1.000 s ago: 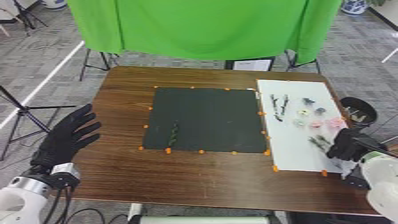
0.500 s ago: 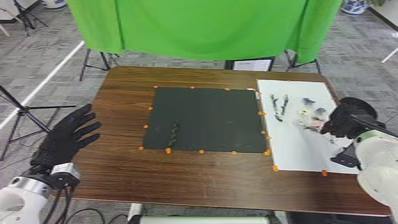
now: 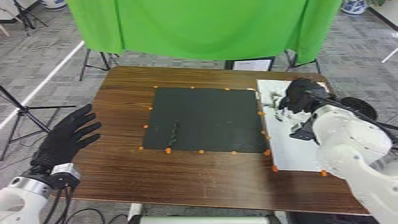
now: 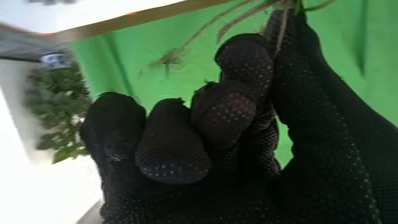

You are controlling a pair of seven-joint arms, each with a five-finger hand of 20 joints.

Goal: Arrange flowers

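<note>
The left hand (image 3: 60,142) is held over the table's left edge, its fingers spread and straight. Over the upper part of the white sheet (image 3: 291,157) is the right hand (image 3: 305,96), partly covering the flower pieces (image 3: 289,116) there. In the right wrist view, the right hand (image 4: 235,107) has its thumb and a finger pinched together at thin brown stems (image 4: 238,21); the other fingers are curled. One dark green stem (image 3: 174,134) lies upright at the lower left of the black mat (image 3: 213,117).
Orange markers line the mat and the sheet's near edge. A round black object (image 3: 360,107) stands at the table's right edge, beside the right forearm. A green cloth (image 3: 200,30) hangs behind the wooden table (image 3: 204,180).
The right hand has moved from the sheet's lower right up and leftward to its upper part. The small stems seen near it earlier at the lower right are gone from there. The left hand has stayed still.
</note>
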